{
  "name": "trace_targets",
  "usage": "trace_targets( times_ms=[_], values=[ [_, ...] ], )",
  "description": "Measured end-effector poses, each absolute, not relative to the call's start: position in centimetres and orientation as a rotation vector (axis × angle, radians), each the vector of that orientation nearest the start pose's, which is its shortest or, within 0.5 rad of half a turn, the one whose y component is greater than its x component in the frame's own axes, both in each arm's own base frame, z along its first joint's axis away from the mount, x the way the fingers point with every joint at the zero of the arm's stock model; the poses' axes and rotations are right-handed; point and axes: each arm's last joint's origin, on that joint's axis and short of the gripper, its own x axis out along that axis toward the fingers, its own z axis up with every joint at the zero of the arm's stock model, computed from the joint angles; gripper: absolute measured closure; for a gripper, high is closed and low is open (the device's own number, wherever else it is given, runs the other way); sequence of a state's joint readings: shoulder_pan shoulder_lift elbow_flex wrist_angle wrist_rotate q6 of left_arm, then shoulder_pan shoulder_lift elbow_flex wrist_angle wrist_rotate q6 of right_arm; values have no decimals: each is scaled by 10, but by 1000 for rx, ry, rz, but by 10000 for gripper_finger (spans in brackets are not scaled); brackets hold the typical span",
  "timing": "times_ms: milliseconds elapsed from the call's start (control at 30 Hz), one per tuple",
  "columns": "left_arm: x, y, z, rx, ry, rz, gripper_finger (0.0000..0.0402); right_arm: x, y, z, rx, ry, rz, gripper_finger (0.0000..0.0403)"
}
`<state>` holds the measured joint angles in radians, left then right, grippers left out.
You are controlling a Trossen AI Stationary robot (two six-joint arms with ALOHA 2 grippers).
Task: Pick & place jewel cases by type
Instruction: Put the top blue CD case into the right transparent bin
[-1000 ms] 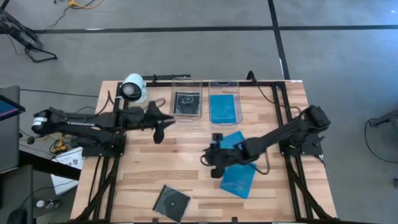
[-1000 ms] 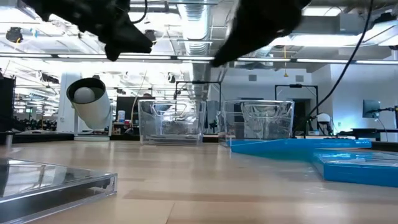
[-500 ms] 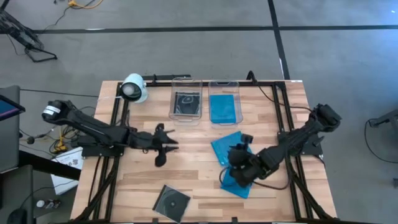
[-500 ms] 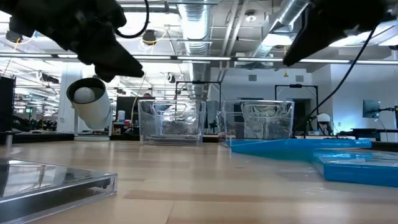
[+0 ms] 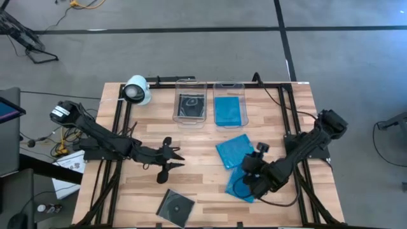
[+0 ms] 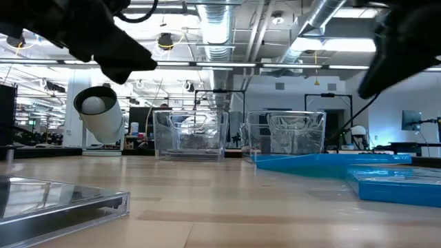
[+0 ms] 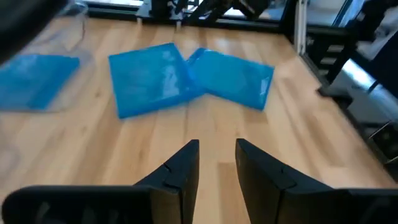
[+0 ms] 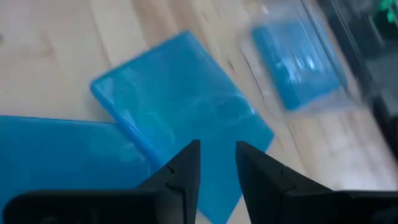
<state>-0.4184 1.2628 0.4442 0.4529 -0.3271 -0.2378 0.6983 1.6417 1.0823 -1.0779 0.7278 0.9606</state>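
flat translucent blue jewel cases (image 5: 233, 151), overlapping

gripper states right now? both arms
Left claw: open with a narrow gap, holding nothing, above bare wooden table.
Right claw: open with a narrow gap, empty, over the loose translucent blue square jewel cases.

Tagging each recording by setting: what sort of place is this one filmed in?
Probably a robotics lab or workshop: a wooden table on a black frame standing on grey concrete floor, exposed ceiling ducts overhead, and benches with monitors behind.
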Motion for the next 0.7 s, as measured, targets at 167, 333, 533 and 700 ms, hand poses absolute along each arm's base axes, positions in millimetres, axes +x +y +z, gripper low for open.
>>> trace_targets(
  times_ms=[167, 333, 533, 700],
  values=[
    [226, -89, 184, -18, 305, -44, 303, 201, 149, 182, -99, 1029, -761, 308],
    [228, -85, 186, 35, 286, -27, 303, 180, 131, 179, 94, 929, -932, 308],
    [230, -81, 187, 106, 277, -5, 303, 157, 117, 181, 264, 798, -895, 306],
    [231, -81, 185, 135, 277, -2, 303, 137, 100, 186, 392, 741, -830, 305]
  ],
)
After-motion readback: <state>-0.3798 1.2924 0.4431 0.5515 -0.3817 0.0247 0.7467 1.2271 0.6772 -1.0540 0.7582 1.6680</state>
